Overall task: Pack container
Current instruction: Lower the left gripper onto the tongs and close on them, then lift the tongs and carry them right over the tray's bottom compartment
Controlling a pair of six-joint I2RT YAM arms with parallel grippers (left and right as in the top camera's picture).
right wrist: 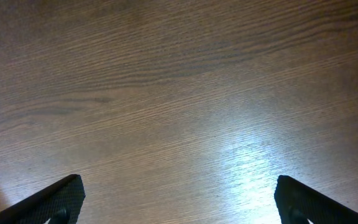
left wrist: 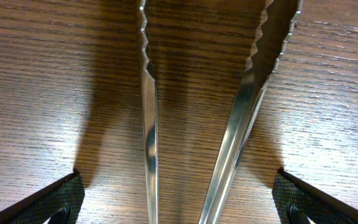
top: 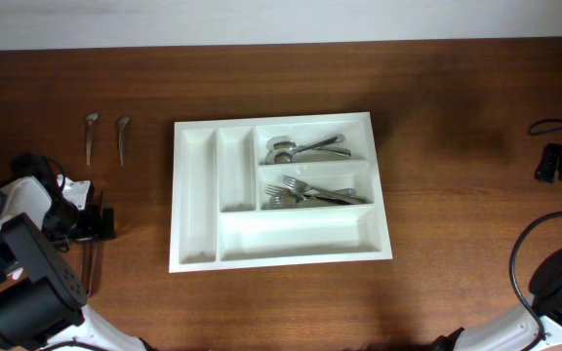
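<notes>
Left gripper (left wrist: 179, 202) hangs low over the wooden table (left wrist: 36, 93). Its fingers are spread wide, and metal tongs (left wrist: 149, 137) lie between them, touching neither. Right gripper (right wrist: 179, 199) gapes equally wide above bare wood. The container (top: 195, 195) lies well apart from both pairs of fingers, and two spoons (top: 91, 136) lie near the left pair.

The serrated tongs (left wrist: 149, 137) run off the left wrist view's top and bottom edges (their hinge unseen).

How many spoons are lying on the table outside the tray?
2. One spoon lies left of the container; the second spoon lies beside it, nearer the container, not touching. More could be hidden under the left arm.
</notes>
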